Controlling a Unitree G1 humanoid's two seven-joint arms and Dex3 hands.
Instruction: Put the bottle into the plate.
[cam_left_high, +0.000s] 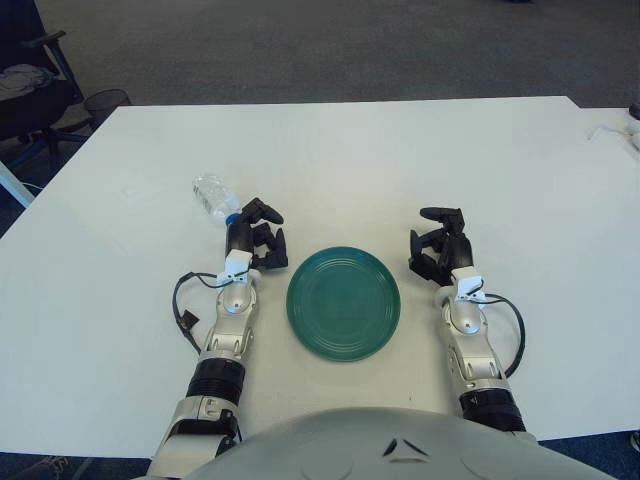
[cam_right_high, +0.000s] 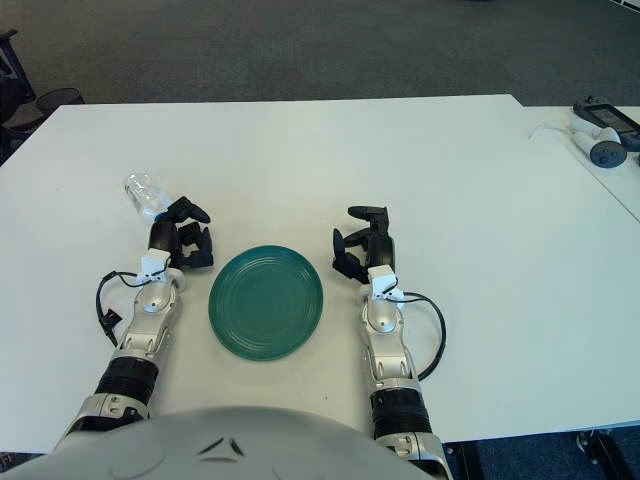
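The bottle (cam_left_high: 213, 195), clear with a blue cap, is being seen lying on its side on the white table (cam_left_high: 330, 150), to the far left of the green plate (cam_left_high: 343, 303) and apart from it. The left hand (cam_left_high: 256, 243) is being held just near-right of the bottle's cap, fingers loosely spread, nothing being gripped. The right hand (cam_left_high: 440, 250) is being held just right of the plate, fingers relaxed and holding nothing.

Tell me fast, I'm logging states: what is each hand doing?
Left hand: open, holding nothing, just beside the bottle.
Right hand: open, holding nothing, right of the plate.
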